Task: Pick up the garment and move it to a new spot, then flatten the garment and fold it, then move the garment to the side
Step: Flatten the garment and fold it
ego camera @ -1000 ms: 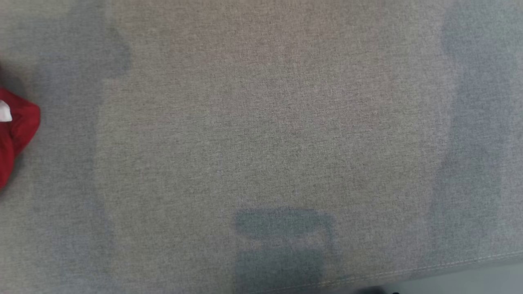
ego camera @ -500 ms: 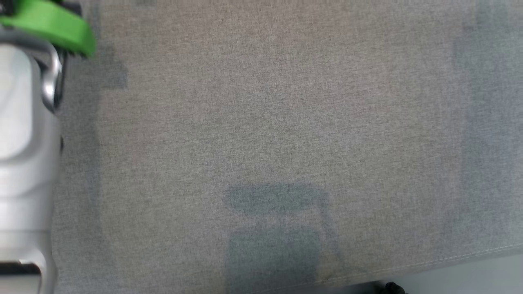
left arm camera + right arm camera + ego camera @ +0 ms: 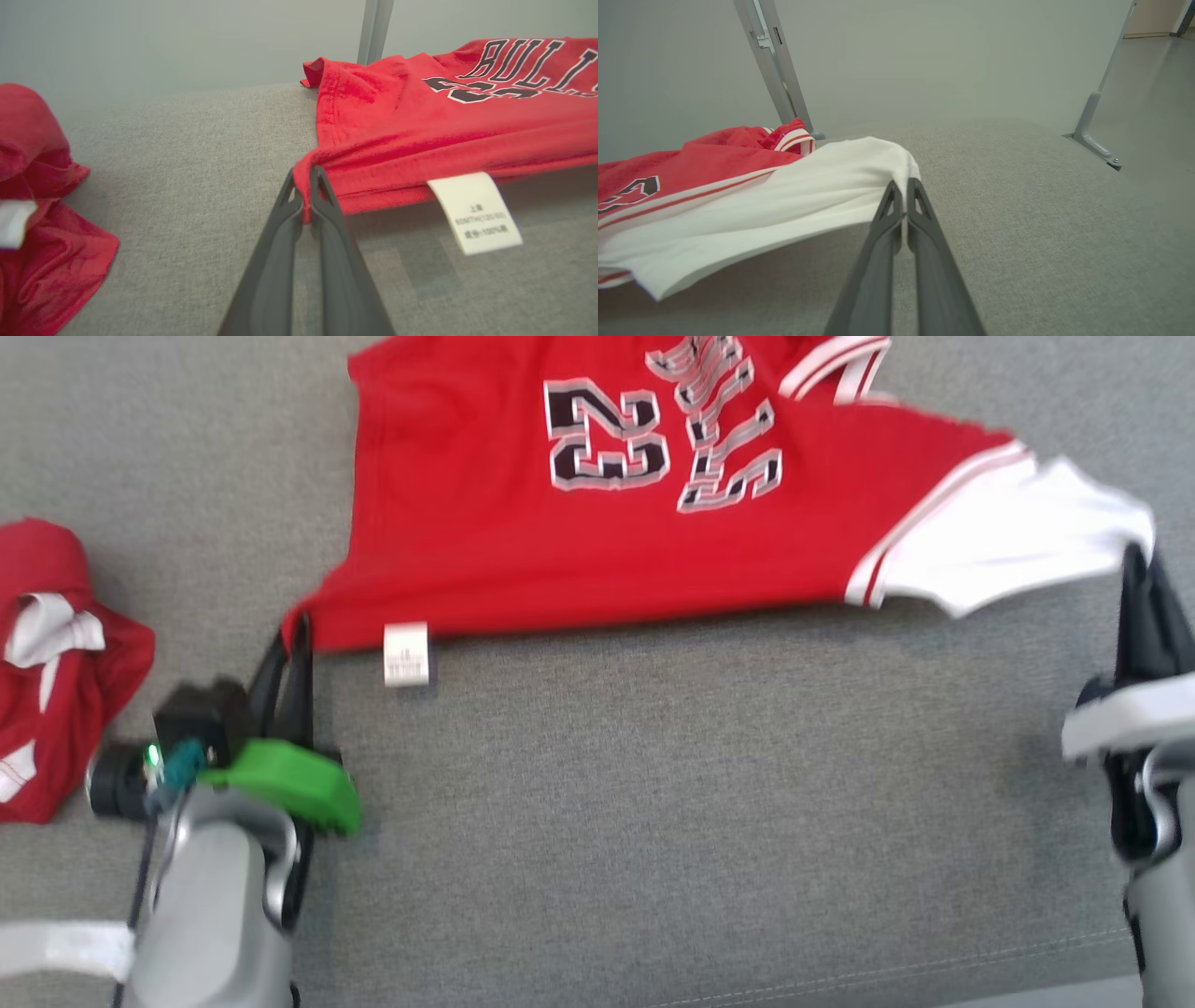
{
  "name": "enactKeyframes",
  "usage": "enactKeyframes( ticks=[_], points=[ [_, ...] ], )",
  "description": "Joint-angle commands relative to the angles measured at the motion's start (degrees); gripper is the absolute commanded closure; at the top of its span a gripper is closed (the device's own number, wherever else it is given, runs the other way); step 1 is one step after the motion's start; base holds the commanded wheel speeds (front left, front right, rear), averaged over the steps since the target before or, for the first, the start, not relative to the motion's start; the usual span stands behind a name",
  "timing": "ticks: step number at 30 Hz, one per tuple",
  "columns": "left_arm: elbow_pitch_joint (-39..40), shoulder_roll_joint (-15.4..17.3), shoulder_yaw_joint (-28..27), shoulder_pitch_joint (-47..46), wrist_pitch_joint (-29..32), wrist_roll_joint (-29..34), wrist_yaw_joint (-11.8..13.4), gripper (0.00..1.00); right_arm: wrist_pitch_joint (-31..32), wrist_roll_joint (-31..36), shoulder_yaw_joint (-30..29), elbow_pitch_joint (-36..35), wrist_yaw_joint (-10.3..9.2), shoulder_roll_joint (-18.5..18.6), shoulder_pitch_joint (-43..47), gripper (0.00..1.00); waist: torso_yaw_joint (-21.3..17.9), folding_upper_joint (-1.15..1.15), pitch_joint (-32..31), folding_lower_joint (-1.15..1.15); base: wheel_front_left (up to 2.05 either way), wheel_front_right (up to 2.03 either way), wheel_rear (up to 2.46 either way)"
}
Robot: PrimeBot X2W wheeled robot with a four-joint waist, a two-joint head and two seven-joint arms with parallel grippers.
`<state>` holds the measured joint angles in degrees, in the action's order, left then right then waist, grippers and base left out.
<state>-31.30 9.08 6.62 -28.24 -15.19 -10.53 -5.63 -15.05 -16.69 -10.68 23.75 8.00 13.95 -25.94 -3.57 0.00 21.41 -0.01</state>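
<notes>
OK, both arms loaded. Left gripper [image 3: 297, 637] is pinched tight on the red hem corner of the jersey [image 3: 485, 551]; left wrist cam shows just a small bite of fabric between the tips. Right gripper [image 3: 1135, 569] is clamped on the tip of the white sleeve [image 3: 990, 541], also a thin bite.

Near edge of the jersey hangs stretched between the two grips, lifted off the grey surface [image 3: 653, 803] with a shadow under it. Care label [image 3: 406, 653] dangles from that edge just beside the left tips. Further out the body looks to rest on the surface, print [image 3: 607, 439] up, roughly mid-table and skewed, right side higher in head view.

My read: this is the flatten step. To do it well:
- keep tension even L/R, no jerks, since either bite could slip
- draw the edge toward me low and slow so the far part drags out smooth
- lower both tips together and let go only once the edge lies flat
- check the sleeve isn't folded under; can't tell from here

Second red garment [image 3: 84, 691] sits crumpled well left of the left arm. I stay clear of it.
</notes>
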Motion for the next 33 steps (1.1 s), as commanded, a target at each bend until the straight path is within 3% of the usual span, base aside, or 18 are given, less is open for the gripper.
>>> enactKeyframes(
  ticks=[1,13,24,33],
  points=[
    [-0.16,0.51,-2.13,4.53,0.09,-0.04,0.36,1.0,-0.17,-0.16,-0.83,-0.25,-0.93,0.88,4.08,1.0,0.3,0.0,-8.26,0.01,0.0,0.0,0.0],
    [-0.01,-4.01,-8.93,23.99,0.06,-0.11,-0.28,1.0,-0.18,0.1,-2.08,2.5,-0.97,-1.82,24.85,1.0,-2.04,0.0,-19.89,0.01,0.0,0.0,0.0],
    [1.32,-5.21,-12.25,32.52,0.03,0.09,-0.61,1.0,-0.22,1.94,-2.06,3.92,-0.99,-3.37,29.45,1.0,-2.45,0.0,-23.34,0.01,0.0,0.0,0.0],
    [1.67,-5.51,-10.26,36.01,0.03,-1.41,-0.86,1.0,-0.22,5.2,-3.25,0.52,-0.93,-6.85,31.4,1.0,-0.77,0.0,-23.98,0.01,0.0,0.0,0.0]
  ],
)
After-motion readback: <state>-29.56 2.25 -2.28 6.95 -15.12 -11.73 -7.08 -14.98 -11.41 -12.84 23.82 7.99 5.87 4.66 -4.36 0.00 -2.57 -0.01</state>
